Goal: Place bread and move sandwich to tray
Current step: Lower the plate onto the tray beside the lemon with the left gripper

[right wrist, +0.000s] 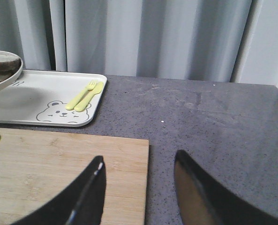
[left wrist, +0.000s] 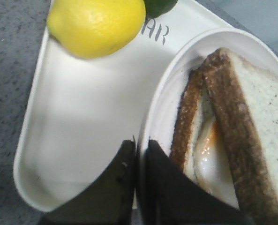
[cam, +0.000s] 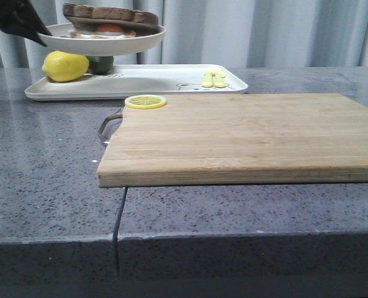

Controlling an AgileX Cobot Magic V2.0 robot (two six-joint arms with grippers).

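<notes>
My left gripper (left wrist: 139, 142) is shut on the rim of the round white plate (cam: 103, 41), holding it in the air above the left end of the white tray (cam: 159, 81). On the plate lies the sandwich (cam: 112, 20): a top slice of bread (left wrist: 258, 126) with dark crust over a fried egg (left wrist: 209, 154) and a lower slice. In the left wrist view the tray floor (left wrist: 87, 122) lies below the plate. My right gripper (right wrist: 139, 161) hangs open over the right end of the wooden board (right wrist: 59, 168), nothing between its fingers.
A lemon (cam: 64, 66) and a dark green fruit (cam: 100, 63) sit on the tray's left end, under the plate. A yellow fork and knife (cam: 213, 79) lie on its right end. A lemon slice (cam: 145, 101) rests on the wooden board (cam: 246, 136).
</notes>
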